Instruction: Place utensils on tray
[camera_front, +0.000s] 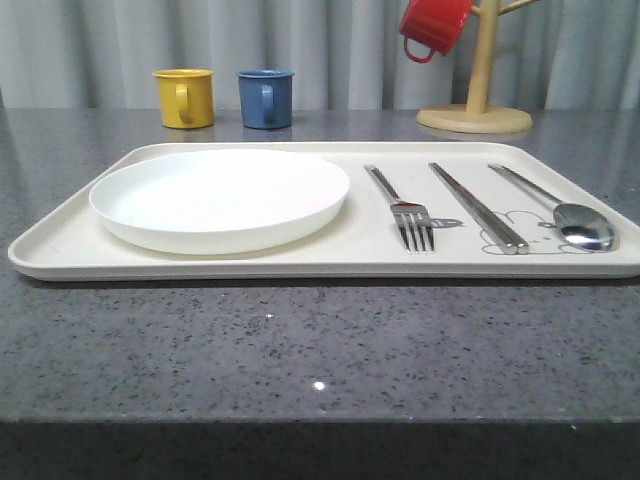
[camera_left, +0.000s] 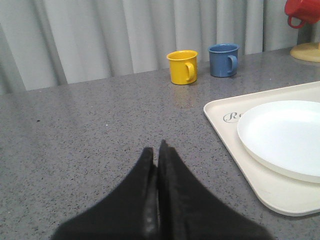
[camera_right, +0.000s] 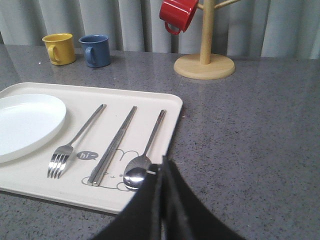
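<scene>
- Cream tray (camera_front: 70, 245) fills mid-frame, holding plate (camera_front: 220, 197) at left, then fork (camera_front: 403, 211), chopsticks (camera_front: 477, 206), spoon (camera_front: 560, 208).
- Rabbit drawing (camera_front: 512, 225) lies partly covered, seemingly under the chopsticks.
- Left gripper (camera_left: 156, 150) and right gripper (camera_right: 163, 165): fingers pressed together, empty.

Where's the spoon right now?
In the front view the spoon lies on the tray at its right end, just right of the chopsticks.
</scene>
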